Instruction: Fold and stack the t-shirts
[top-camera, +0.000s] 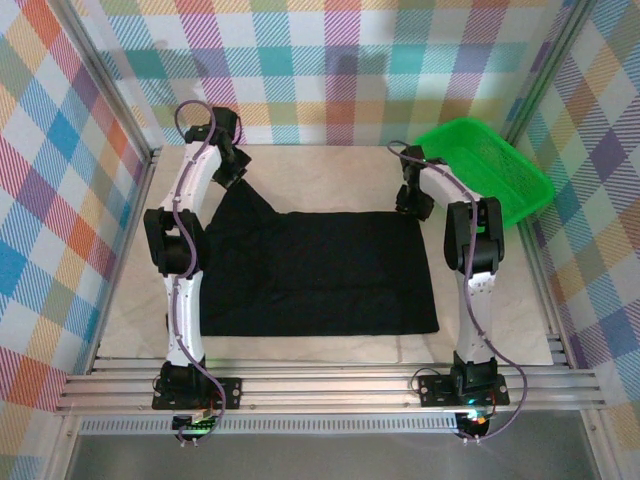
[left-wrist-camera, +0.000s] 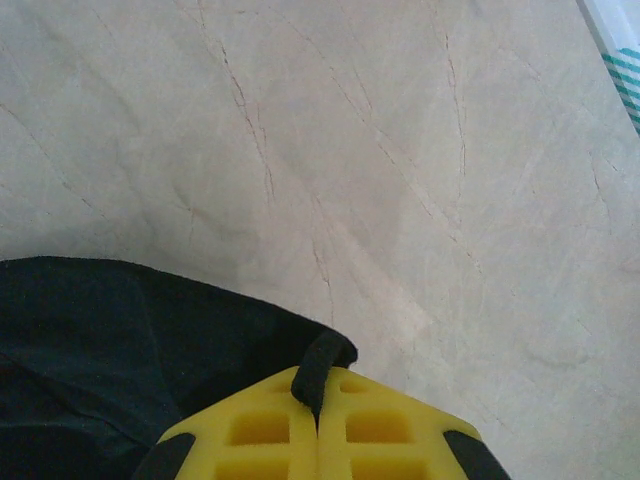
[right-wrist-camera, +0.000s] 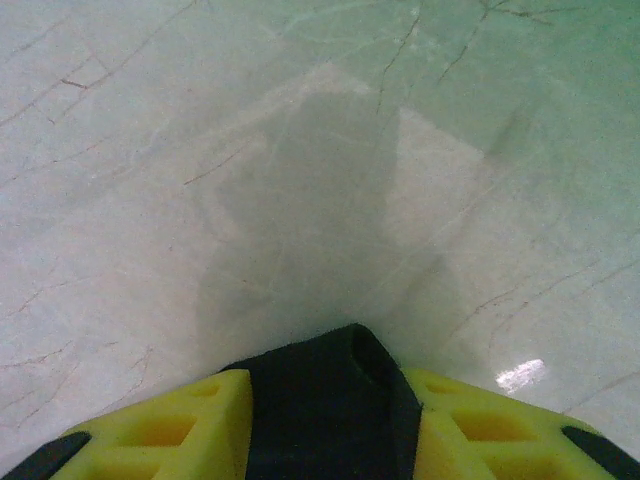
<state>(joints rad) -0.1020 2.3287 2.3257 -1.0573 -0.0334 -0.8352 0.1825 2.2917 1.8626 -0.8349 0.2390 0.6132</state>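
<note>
A plain black t-shirt (top-camera: 320, 275) lies spread over the middle of the table, its far left corner drawn up into a point. My left gripper (top-camera: 232, 165) holds that corner. In the left wrist view the yellow fingers (left-wrist-camera: 260, 430) are shut on a thin fold of the t-shirt (left-wrist-camera: 100, 350), and the gripper (left-wrist-camera: 318, 400) hangs above the marble top. My right gripper (top-camera: 412, 200) is at the far right corner. In the right wrist view the right gripper (right-wrist-camera: 325, 430) is still open and closing on a fold of the t-shirt (right-wrist-camera: 325, 390), which lies between the fingers.
A green plastic basket (top-camera: 490, 170) sits tilted at the back right corner, close behind the right arm. Metal rails (top-camera: 330, 385) run along the near edge. Plaid walls close in the table on three sides. Bare marble (left-wrist-camera: 400, 150) lies beyond the shirt's far edge.
</note>
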